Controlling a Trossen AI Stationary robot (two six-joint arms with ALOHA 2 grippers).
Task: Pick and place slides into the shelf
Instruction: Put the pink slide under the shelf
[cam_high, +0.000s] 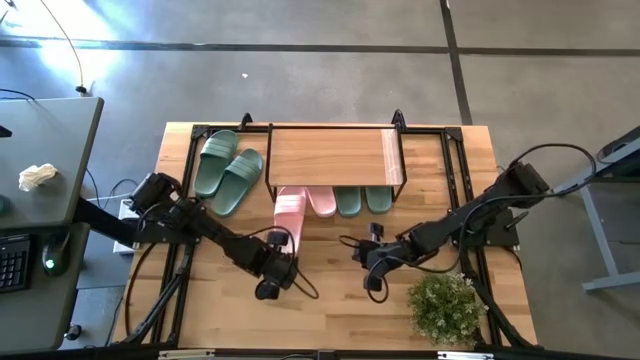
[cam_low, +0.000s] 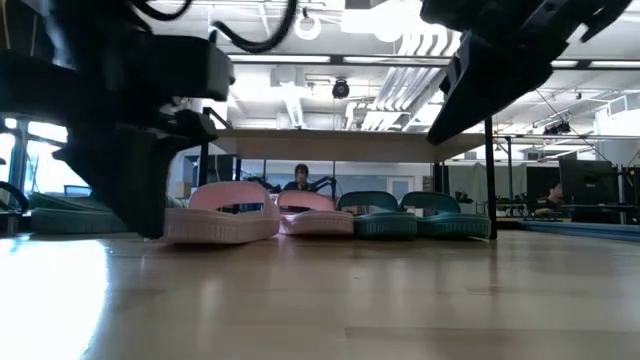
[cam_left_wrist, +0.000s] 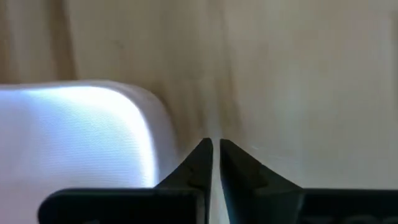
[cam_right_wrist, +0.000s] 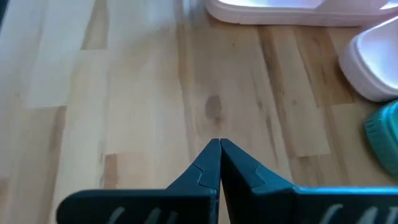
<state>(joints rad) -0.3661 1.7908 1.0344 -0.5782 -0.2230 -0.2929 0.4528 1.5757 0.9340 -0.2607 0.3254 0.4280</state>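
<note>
The shelf (cam_high: 335, 155) stands at the table's far middle. Under it rest a pink slide (cam_high: 322, 200) and two green slides (cam_high: 348, 200) (cam_high: 378, 198). A second pink slide (cam_high: 290, 215) lies half out from under it, sole on the table, heel toward the near edge. Two more green slides (cam_high: 228, 170) lie left of the shelf. My left gripper (cam_left_wrist: 216, 149) is shut and points steeply down, its tips low at the tabletop just beside that pink slide's heel (cam_left_wrist: 81, 130). My right gripper (cam_right_wrist: 219, 146) is shut, empty and hovering in front of the shelf. My left gripper stands with its shut fingers right beside the rounded heel edge (cam_left_wrist: 158, 124) of the outer pink slide, coming from above. I cannot tell whether a finger touches the heel. The slide lies flat on the table.
A small potted plant (cam_high: 443, 305) stands near the table's front right. Bare wood lies between the two grippers and the near edge. A desk with a keyboard (cam_high: 12, 262) stands off the table's left. In the low view a person (cam_low: 301, 178) shows far behind the shelf.
</note>
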